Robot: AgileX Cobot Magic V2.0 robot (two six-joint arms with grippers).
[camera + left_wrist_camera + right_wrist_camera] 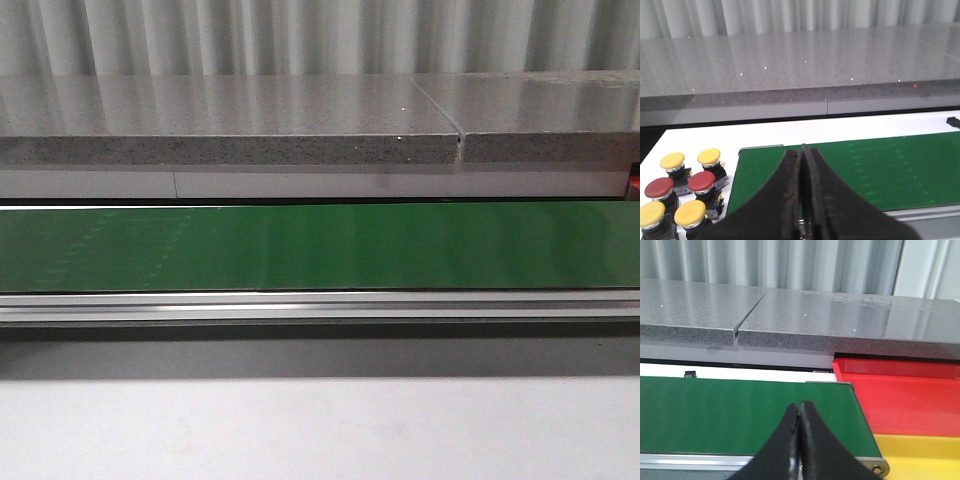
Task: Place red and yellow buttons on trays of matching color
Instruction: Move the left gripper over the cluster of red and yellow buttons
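Left jaws: pressed together with basically no gap, holding nothing. The left gripper fills the bottom middle of the left wrist frame, tips ending over the near left end of the green belt.

Right jaws: same deal, closed flat against each other and empty. The right gripper sits bottom center of the right wrist frame, over the right end of the belt.

Arm pose: both grippers point forward and slightly down toward the belt. Can't see the arms themselves, and neither gripper shows up in the front view.

Buttons: a cluster in the lower left corner of the left wrist frame, on the white counter just beside the belt's end. Nearest the camera are two yellow ones, then two red buttons, then two more yellow at the back. All upright on black bases, packed close together.

Yellow tray: lower right of the right wrist frame, right next to the belt's end roller.

Red tray: just behind the yellow one, middle right of that frame, edges touching or nearly so. Nothing on the visible part of either tray.

Belt, front view: runs the full width across the middle of the frame, bare green surface, metal rail along its near edge.

Far side: a grey speckled stone ledge behind the belt, then pale vertical curtains at the top.
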